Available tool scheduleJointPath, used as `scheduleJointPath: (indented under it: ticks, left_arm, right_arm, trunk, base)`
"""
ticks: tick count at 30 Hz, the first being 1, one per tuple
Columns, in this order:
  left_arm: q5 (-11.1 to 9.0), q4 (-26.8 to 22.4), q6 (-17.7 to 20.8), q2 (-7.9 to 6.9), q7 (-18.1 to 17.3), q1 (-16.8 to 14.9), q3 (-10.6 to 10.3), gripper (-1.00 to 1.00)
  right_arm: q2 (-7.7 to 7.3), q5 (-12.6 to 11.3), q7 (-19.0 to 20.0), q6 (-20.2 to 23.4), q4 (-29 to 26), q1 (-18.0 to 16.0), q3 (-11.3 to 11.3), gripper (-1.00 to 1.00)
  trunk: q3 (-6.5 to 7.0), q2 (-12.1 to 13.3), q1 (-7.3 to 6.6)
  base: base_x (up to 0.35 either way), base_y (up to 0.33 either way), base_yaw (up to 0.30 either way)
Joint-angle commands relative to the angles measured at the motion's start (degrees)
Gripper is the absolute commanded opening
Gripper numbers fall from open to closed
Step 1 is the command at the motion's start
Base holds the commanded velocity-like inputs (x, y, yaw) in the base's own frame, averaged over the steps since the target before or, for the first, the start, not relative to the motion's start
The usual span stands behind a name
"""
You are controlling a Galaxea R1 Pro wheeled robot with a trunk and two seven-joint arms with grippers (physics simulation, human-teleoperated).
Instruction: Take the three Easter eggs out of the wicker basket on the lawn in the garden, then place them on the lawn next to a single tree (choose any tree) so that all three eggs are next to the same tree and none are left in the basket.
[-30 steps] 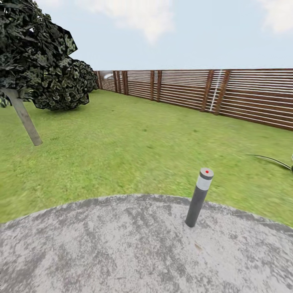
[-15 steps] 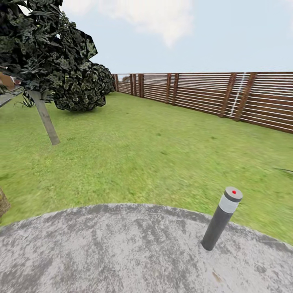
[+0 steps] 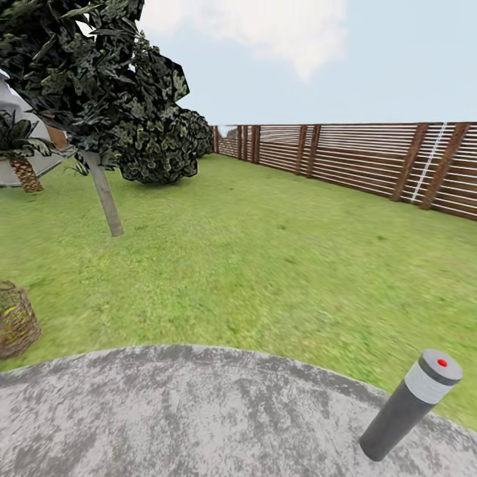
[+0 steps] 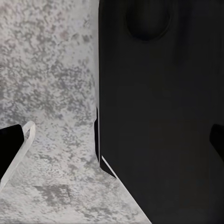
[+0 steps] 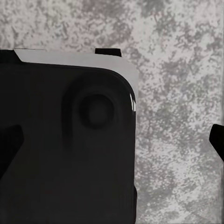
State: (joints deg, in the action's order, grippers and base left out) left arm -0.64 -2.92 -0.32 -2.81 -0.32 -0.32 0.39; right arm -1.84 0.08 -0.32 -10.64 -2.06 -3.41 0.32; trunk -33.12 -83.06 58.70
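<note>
Grey mottled stone of the round patio (image 3: 199, 411) takes up the near ground from my head camera, with a dark bollard (image 3: 411, 405) capped by a pale band and red dot standing tilted at the near right. At the far left edge, the wicker basket (image 3: 16, 320) sits on the lawn (image 3: 265, 265) just beyond the patio rim; something yellow shows through its weave, but I cannot make out eggs as such. Farther off on the left stands the tree (image 3: 99, 99), its pale trunk leaning and its dark mottled crown overhead, well apart from the basket. A rounded dark bush (image 3: 162, 149) lies behind it, and a palm with a scaly brown trunk (image 3: 25, 173) shows at the left margin. A slatted wooden fence (image 3: 371, 162) runs along the far right.

Both wrist cameras look down on the same grey stone past a large black body of the robot (image 4: 158, 112). I cannot tell whether either gripper's fingers are spread or pressed together.
</note>
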Motion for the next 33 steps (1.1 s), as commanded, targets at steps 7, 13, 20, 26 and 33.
scheduleJointPath:
  ticks: [7,13,20,26,33]
  left_arm:
    - [-0.1,0.0,0.0,0.0,0.0,0.0,0.0,1.0]
    - [-0.1,0.0,0.0,0.0,-0.1,0.0,0.0,1.0]
    - [-0.1,0.0,0.0,0.0,0.0,0.0,0.0,1.0]
    - [-0.1,0.0,0.0,0.0,0.0,0.0,0.1,1.0]
    - [-0.1,0.0,0.0,0.0,0.0,0.0,0.0,1.0]
  right_arm:
    - [-0.09,0.0,0.0,-0.2,0.0,0.0,0.0,1.0]
    - [-0.12,0.0,0.0,-0.3,0.0,0.0,0.0,1.0]
    - [-0.18,0.0,0.0,-0.2,0.0,0.0,0.0,1.0]
    - [-0.18,0.0,0.0,-0.2,0.0,0.0,0.0,1.0]
    - [-0.18,0.0,0.0,-0.2,0.0,0.0,0.0,1.0]
  trunk:
    - [0.44,0.0,0.03]
    - [0.84,0.0,0.03]
    - [1.32,0.0,0.03]
    - [1.7,0.0,0.03]
    - [2.14,0.0,0.03]
  base:
    - [0.328,0.0,0.226]
    - [0.328,0.0,0.226]
    - [0.328,0.0,0.227]
    - [0.328,0.0,0.229]
    - [0.328,0.0,0.233]
